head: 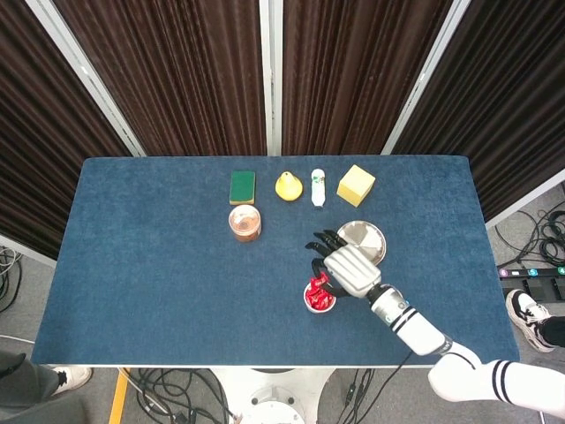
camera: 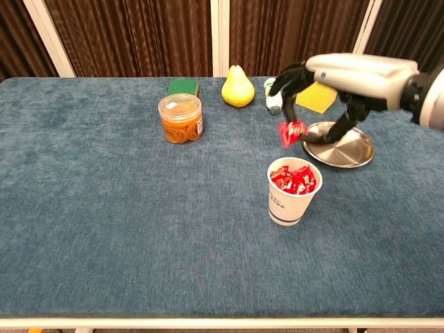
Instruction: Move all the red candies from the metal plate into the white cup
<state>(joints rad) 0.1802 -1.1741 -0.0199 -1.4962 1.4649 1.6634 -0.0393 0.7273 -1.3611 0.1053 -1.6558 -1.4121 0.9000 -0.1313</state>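
Note:
My right hand (camera: 331, 76) (head: 346, 267) hangs above the white cup (camera: 292, 198) (head: 320, 299) and pinches a red candy (camera: 292, 132) (head: 319, 284) between thumb and finger, while its other fingers spread out. The cup stands at the table's front middle, filled with several red candies (camera: 294, 179). Behind it to the right lies the metal plate (camera: 343, 146) (head: 364, 238), which shows only bare metal. My left hand is in neither view.
Along the back of the table stand a green sponge (camera: 183, 87), a yellow pear (camera: 237, 87), a small white bottle (camera: 272, 95) lying down and a yellow cube (camera: 320, 89). An orange-filled clear jar (camera: 181, 118) sits left of the cup.

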